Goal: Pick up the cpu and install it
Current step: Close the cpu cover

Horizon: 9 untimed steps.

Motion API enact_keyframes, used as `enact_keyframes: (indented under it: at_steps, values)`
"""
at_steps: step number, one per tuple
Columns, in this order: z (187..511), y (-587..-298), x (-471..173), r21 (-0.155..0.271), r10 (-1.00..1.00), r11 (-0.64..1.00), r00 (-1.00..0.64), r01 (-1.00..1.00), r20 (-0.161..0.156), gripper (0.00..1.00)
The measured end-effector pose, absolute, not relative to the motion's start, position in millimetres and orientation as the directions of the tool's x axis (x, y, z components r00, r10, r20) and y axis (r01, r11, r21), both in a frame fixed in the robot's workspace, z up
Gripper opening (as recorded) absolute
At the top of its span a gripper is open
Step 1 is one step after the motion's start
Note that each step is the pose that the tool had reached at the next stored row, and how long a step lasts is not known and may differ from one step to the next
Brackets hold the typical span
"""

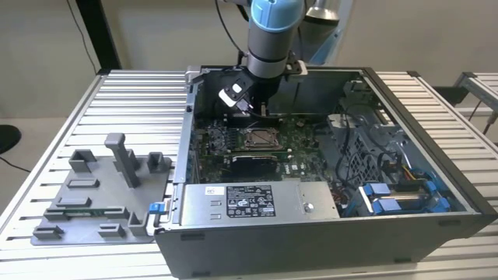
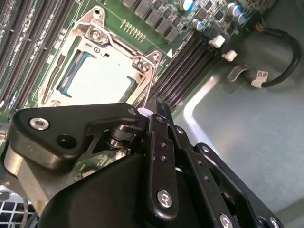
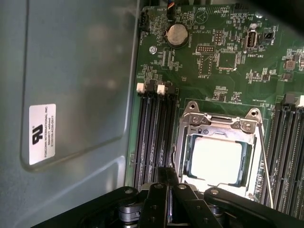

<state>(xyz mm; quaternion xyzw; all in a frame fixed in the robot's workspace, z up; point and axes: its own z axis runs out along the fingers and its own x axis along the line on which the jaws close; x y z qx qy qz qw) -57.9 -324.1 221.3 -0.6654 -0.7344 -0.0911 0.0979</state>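
The pincer (image 3: 169, 174), closed on nothing, hovers just beside the cpu (image 3: 217, 160) lying in its socket (image 3: 223, 122).

Arm (image 1: 274, 29) upright, wrist (image 1: 269, 70) straight down — hand (image 1: 260, 112) low at its tip

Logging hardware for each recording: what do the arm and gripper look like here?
The arm is a grey cylindrical tube with a light-blue joint cap, and a black cable runs alongside it. The gripper is black, built of flat linkage bars joined with silver screws.
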Motion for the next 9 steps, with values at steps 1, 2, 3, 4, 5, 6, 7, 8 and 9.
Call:
enact_keyframes:
  at_steps: [1, 2, 3, 4, 5, 6, 7, 8, 9]
  values:
    - [221.1, -324.1, -57.0, 0.003, 0.96, 0.098, -0.095, 0.995, 0.264, 0.0]
    - [221.0, -324.1, -55.9, 0.003, 0.96, 0.098, -0.095, 0.995, 0.264, 0.0]
    - [220.9, -324.1, -54.7, 0.003, 0.96, 0.098, -0.095, 0.995, 0.263, 0.0]
    - [220.8, -324.1, -53.2, 0.003, 0.96, 0.098, -0.095, 0.995, 0.262, 0.0]
    - [220.5, -324.1, -51.6, 0.003, 0.961, 0.098, -0.095, 0.995, 0.261, 0.0]
    - [220.2, -324.1, -50.2, 0.003, 0.961, 0.098, -0.095, 0.995, 0.261, 0.0]
    - [219.9, -324.1, -49.0, 0.003, 0.961, 0.098, -0.095, 0.995, 0.26, 0.0]
    - [219.5, -324.1, -48.0, 0.003, 0.961, 0.098, -0.095, 0.995, 0.26, 0.0]
    - [219.0, -324.1, -47.3, 0.003, 0.961, 0.098, -0.095, 0.995, 0.259, 0.0]
